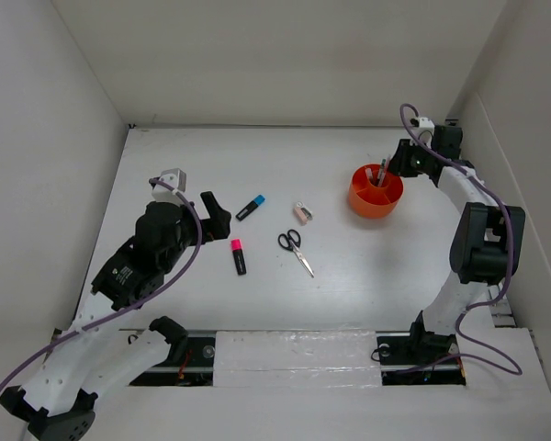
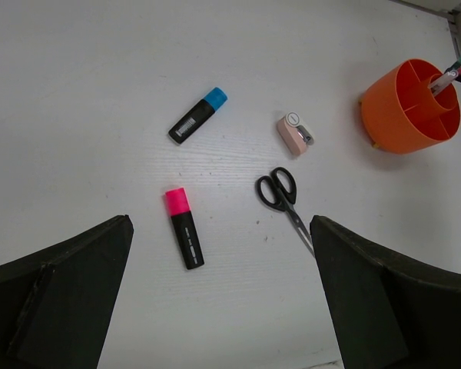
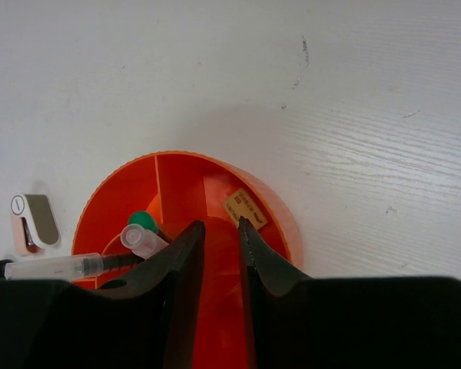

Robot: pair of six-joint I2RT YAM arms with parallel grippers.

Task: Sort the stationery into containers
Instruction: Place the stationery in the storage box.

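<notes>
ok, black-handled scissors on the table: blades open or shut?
Shut. The black-handled metal scissors lie flat, both blades together as one thin line, finger loops side by side.

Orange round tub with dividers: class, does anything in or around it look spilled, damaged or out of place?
Nothing stands out. The orange round plastic tub stands upright and whole; the pens lean tilted inside it, none spilled. The black-handled scissors and pinkish-beige piece lie loose nearby, simply unsorted.
</notes>
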